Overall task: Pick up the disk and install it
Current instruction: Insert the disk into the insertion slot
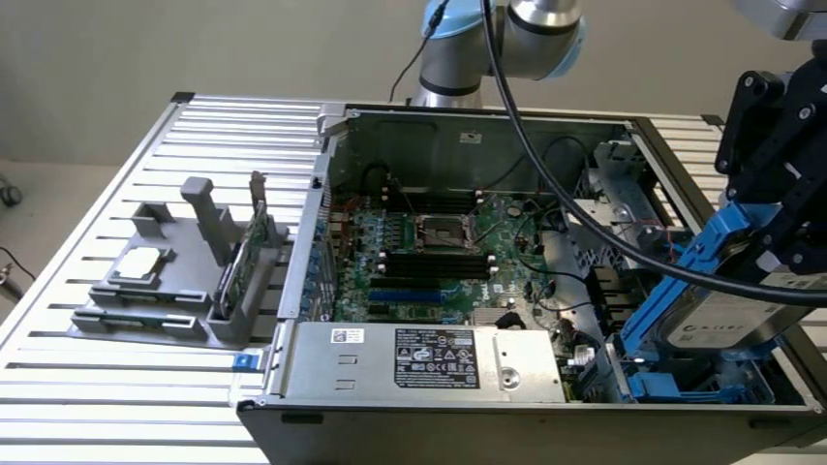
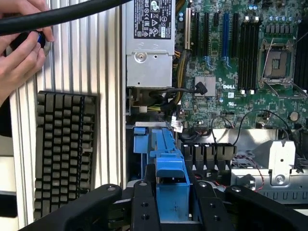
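Black fingers (image 2: 146,204) of the end effector (image 2: 173,195) are clamping both sides of the disk (image 1: 723,315), jaws standing partway closed on its blue carrier. The disk is hanging tilted, label side facing out, its lower end reaching down by the blue rails of the drive bay (image 1: 679,386) at the exterior view's right of the open computer case (image 1: 427,121), beside the motherboard (image 1: 440,252). Out on the slatted bench (image 1: 91,194), a keyboard (image 2: 65,149) is lying flat, and a person's hand (image 2: 19,48) is pinching a small dark object.
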You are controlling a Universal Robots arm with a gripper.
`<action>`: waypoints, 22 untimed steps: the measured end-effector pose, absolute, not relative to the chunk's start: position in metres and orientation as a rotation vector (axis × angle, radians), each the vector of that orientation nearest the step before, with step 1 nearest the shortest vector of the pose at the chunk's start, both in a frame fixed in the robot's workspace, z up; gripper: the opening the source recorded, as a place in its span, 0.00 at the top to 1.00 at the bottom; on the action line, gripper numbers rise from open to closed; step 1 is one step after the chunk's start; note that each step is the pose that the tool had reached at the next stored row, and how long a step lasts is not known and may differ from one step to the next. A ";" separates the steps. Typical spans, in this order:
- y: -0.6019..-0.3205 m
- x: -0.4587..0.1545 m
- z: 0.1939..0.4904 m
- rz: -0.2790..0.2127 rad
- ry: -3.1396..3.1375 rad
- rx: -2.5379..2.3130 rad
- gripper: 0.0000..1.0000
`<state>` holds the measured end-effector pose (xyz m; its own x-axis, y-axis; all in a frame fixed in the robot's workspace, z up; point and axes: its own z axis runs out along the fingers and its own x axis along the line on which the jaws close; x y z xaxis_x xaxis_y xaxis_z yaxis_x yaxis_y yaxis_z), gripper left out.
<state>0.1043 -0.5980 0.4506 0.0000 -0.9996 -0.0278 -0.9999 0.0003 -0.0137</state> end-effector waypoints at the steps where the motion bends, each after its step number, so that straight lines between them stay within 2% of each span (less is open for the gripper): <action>1: -0.598 0.104 0.450 0.018 2.200 -2.200 0.67; 10: -0.602 0.107 0.445 0.046 2.190 -2.190 0.67; 22: -0.605 0.107 0.443 0.057 2.187 -2.194 0.67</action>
